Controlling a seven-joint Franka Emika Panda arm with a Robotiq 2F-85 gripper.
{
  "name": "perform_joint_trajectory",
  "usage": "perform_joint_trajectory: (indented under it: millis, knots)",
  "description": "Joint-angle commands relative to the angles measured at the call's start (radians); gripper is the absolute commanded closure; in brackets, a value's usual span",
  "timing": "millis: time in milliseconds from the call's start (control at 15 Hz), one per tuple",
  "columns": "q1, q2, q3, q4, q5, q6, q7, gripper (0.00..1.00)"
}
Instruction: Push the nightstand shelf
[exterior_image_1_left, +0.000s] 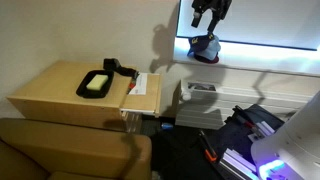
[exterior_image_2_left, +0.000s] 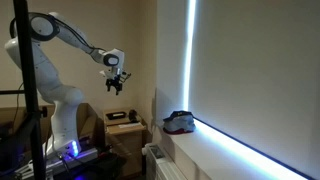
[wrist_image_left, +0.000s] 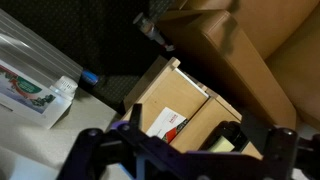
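Fingers (wrist_image_left: 92, 150) are standing wide apart in the wrist view, gripping nothing and touching nothing. The gripper (exterior_image_1_left: 207, 18) is hanging high in the air, up by the window and well above the furniture, as also shown in an exterior view (exterior_image_2_left: 116, 85). From that height the wrist camera is looking down over the work area, which probably explains the raised pose: the arm is getting a clear view before any approach.

Below it, the nightstand shelf (exterior_image_1_left: 150, 98) is sitting drawn out from the side of the nightstand (exterior_image_1_left: 60, 95), as a narrow tan strip a little below the top. In the wrist view (wrist_image_left: 160, 90) it is separated from the main slab by a seam. So the push looks not yet begun, and the arm is going to need a long descent to reach the board's outer edge.

A white card (exterior_image_1_left: 140, 84) is lying close to that seam. On the top slab, a black tray (exterior_image_1_left: 84, 88) is holding something pale and flat; what it is cannot be told. A dark rounded object (exterior_image_1_left: 205, 48) is resting on the white window ledge (exterior_image_1_left: 265, 63).
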Motion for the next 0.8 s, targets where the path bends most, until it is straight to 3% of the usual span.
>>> perform_joint_trajectory:
  millis: [0,133,200,533,733]
  knots:
    - [-0.019,0.002,0.017,0.002,0.010,-0.004,-0.009,0.00]
    - [-0.019,0.002,0.017,0.002,0.010,-0.005,-0.009,0.00]
    - [-0.042,0.082,0.032,0.011,-0.011,0.045,0.047,0.00]
    - [-0.041,0.373,0.013,-0.005,0.068,0.086,0.087,0.00]
    - [-0.042,0.574,0.036,-0.012,0.163,0.263,0.103,0.00]
